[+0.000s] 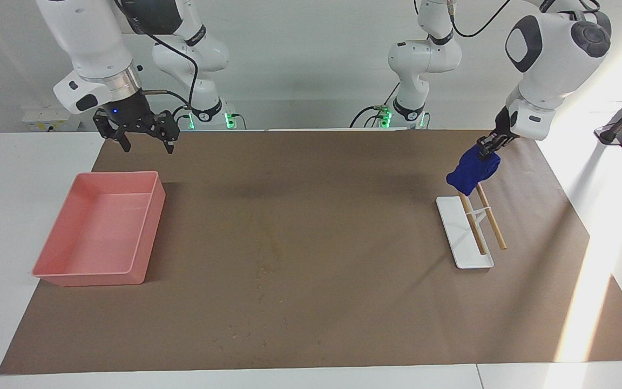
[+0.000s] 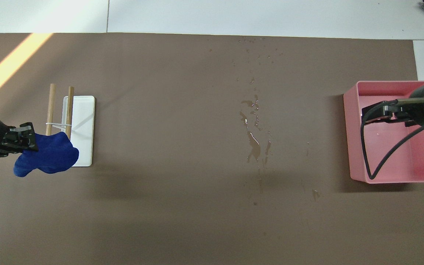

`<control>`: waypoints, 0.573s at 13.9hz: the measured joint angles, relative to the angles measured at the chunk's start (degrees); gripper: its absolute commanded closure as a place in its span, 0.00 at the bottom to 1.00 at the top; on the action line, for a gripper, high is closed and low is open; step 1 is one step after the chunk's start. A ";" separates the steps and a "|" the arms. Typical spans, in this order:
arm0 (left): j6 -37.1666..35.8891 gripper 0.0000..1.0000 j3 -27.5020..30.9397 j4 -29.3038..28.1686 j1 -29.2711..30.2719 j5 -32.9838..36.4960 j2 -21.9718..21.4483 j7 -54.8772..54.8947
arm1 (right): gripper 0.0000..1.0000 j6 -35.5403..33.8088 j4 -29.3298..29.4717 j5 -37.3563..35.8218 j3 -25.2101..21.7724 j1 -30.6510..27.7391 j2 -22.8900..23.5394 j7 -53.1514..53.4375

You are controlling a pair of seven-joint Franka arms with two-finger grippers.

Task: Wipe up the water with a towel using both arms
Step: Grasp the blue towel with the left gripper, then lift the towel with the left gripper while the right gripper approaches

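Observation:
The deep-blue towel (image 1: pixel 472 170) (image 2: pixel 46 157) hangs bunched in the air above the wooden rack, with my left gripper (image 1: pixel 487 147) (image 2: pixel 31 141) shut on its upper edge. The water (image 2: pixel 253 141) lies as a thin streak with scattered drops down the middle of the brown mat; in the facing view it shows only as faint specks (image 1: pixel 261 270). My right gripper (image 1: pixel 143 134) (image 2: pixel 375 114) hangs open over the mat beside the pink tray's near edge, and that arm waits.
A white base (image 1: pixel 465 240) (image 2: pixel 83 125) with two wooden rods (image 1: pixel 490 219) (image 2: pixel 51 105) stands toward the left arm's end. The pink tray (image 1: pixel 73 270) (image 2: pixel 352 147) sits toward the right arm's end. The brown mat (image 1: pixel 343 178) covers most of the table.

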 measured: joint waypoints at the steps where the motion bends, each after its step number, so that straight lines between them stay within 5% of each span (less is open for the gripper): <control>1: -0.56 1.00 -0.67 1.29 -0.19 -1.16 0.00 -3.64 | 0.00 0.00 0.00 0.00 0.00 0.00 0.00 0.00; 8: 2.92 1.00 -5.16 4.81 -6.26 -5.31 0.33 -31.64 | 0.00 -2.22 -0.86 0.05 -0.03 0.05 -0.02 0.05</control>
